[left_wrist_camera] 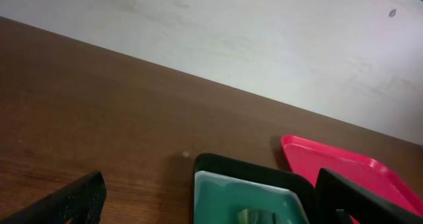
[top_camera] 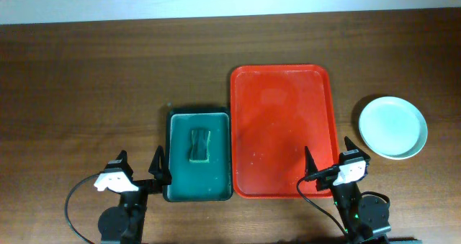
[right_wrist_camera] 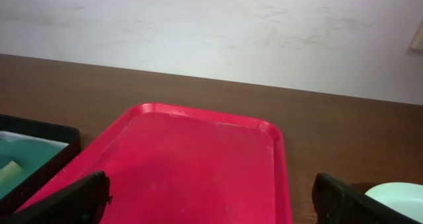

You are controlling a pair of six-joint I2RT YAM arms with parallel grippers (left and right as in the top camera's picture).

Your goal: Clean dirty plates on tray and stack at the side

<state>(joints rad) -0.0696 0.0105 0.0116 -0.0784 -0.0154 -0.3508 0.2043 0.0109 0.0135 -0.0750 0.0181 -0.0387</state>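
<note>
The red tray (top_camera: 282, 132) lies bare in the middle of the table; it also shows in the right wrist view (right_wrist_camera: 192, 164) and the left wrist view (left_wrist_camera: 344, 168). A pale mint-white plate, or a stack of them, (top_camera: 392, 127) sits on the table to the tray's right; I cannot tell how many are there. Its edge shows in the right wrist view (right_wrist_camera: 400, 194). My left gripper (top_camera: 138, 165) is open and empty at the front left. My right gripper (top_camera: 328, 161) is open and empty over the tray's front right corner.
A dark green tray (top_camera: 199, 155) with a sponge (top_camera: 199, 145) in it lies against the red tray's left side; it also shows in the left wrist view (left_wrist_camera: 248, 191). Bare wooden table (top_camera: 86, 93) spreads to the left and back.
</note>
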